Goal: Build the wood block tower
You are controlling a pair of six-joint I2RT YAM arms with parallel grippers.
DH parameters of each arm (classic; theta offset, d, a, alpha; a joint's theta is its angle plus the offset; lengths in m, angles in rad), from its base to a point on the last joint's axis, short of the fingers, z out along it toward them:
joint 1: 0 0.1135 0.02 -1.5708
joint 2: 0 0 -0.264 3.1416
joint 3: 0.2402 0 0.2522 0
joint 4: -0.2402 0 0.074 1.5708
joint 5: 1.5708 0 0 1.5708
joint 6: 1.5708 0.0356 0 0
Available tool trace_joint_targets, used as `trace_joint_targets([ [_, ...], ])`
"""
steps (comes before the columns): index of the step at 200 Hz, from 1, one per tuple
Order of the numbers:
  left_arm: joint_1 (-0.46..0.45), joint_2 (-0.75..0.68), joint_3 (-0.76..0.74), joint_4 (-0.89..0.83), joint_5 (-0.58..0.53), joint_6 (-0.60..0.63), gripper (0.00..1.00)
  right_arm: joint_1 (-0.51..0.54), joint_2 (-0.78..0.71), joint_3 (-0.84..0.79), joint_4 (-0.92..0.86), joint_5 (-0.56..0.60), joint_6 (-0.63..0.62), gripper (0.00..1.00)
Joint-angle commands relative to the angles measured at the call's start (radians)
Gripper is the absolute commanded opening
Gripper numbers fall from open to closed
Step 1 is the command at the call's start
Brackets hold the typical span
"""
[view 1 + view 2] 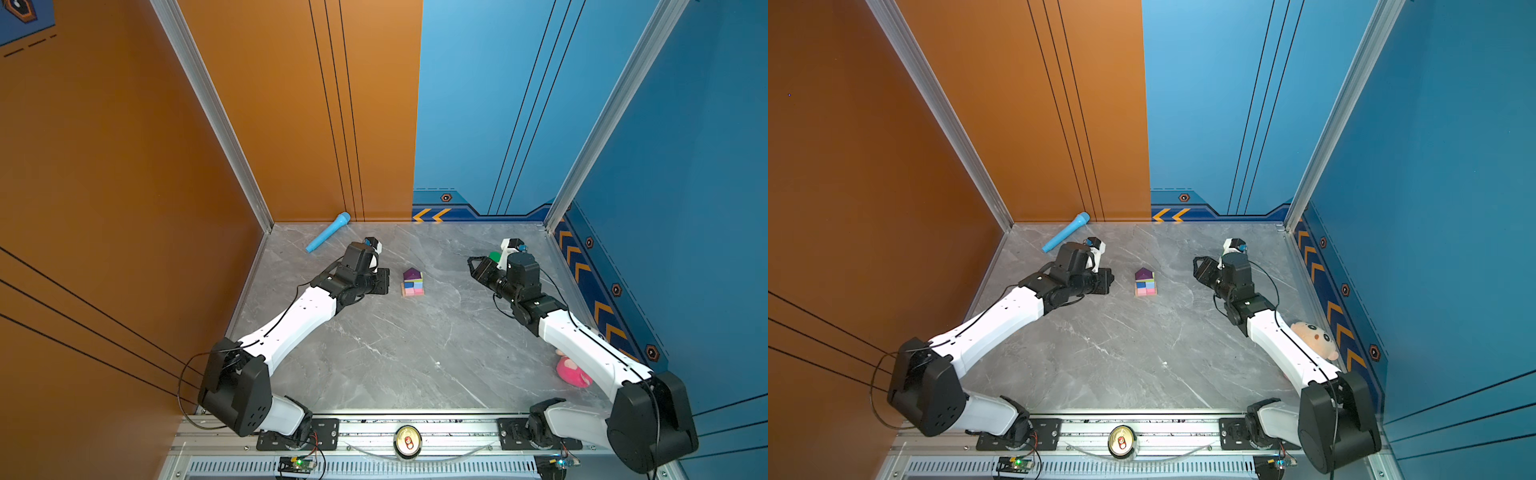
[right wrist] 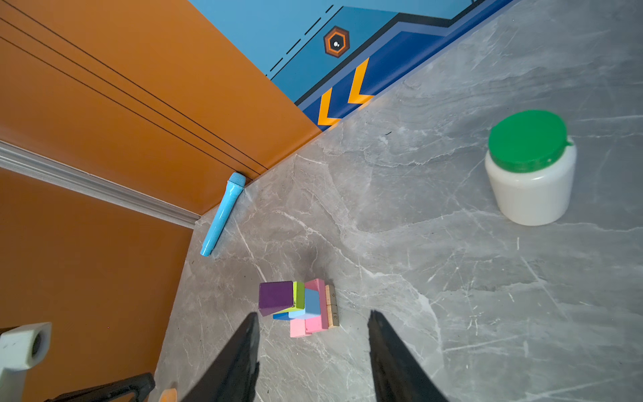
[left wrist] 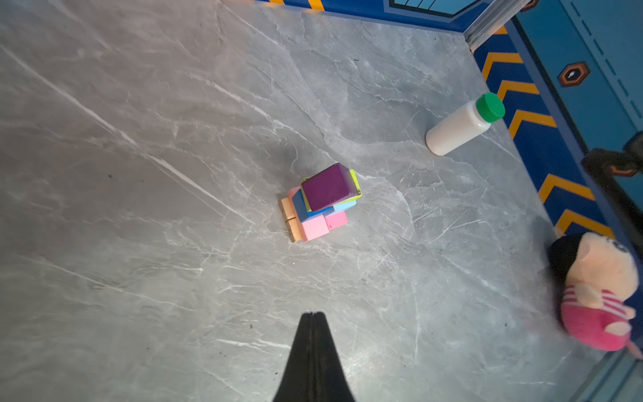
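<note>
The wood blocks stand stacked as one small tower (image 1: 412,283) (image 1: 1145,282) mid-table. Two tan bars (image 3: 288,217) lie at the bottom, then pink bars (image 3: 315,228), blue cubes (image 2: 311,302), a lime-green bar (image 2: 298,296) and the dark-purple peaked block (image 3: 328,186) on top. My left gripper (image 1: 384,282) (image 3: 313,315) is shut and empty, just left of the tower and apart from it. My right gripper (image 1: 473,266) (image 2: 315,315) is open with nothing between its fingers, well to the tower's right.
A long light-blue toy microphone (image 1: 328,232) lies by the back-left wall. A white bottle with a green cap (image 2: 530,170) stands at the back right, behind my right wrist. A plush doll (image 1: 1316,338) leans by the right wall. A can (image 1: 407,442) sits on the front rail.
</note>
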Motion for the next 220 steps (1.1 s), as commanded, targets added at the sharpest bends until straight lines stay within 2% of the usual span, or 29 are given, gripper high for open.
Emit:
trace_joint_targets([
  [1,0.021,0.058,-0.023,0.175,0.081,-0.140,0.00,0.017,0.035,0.036,0.006,-0.004,-0.005,0.46],
  [42,0.064,0.238,0.051,0.199,0.146,-0.152,0.00,0.018,0.050,0.045,0.003,0.002,-0.012,0.35],
  [74,0.072,0.339,0.141,0.156,0.172,-0.117,0.00,0.006,0.057,0.050,-0.004,0.011,-0.018,0.36],
  [163,0.062,0.464,0.277,0.071,0.180,-0.075,0.00,-0.028,0.076,0.051,-0.003,-0.010,-0.018,0.37],
  [220,0.053,0.493,0.305,0.014,0.171,-0.065,0.00,-0.039,0.076,0.045,-0.002,-0.016,-0.016,0.37],
])
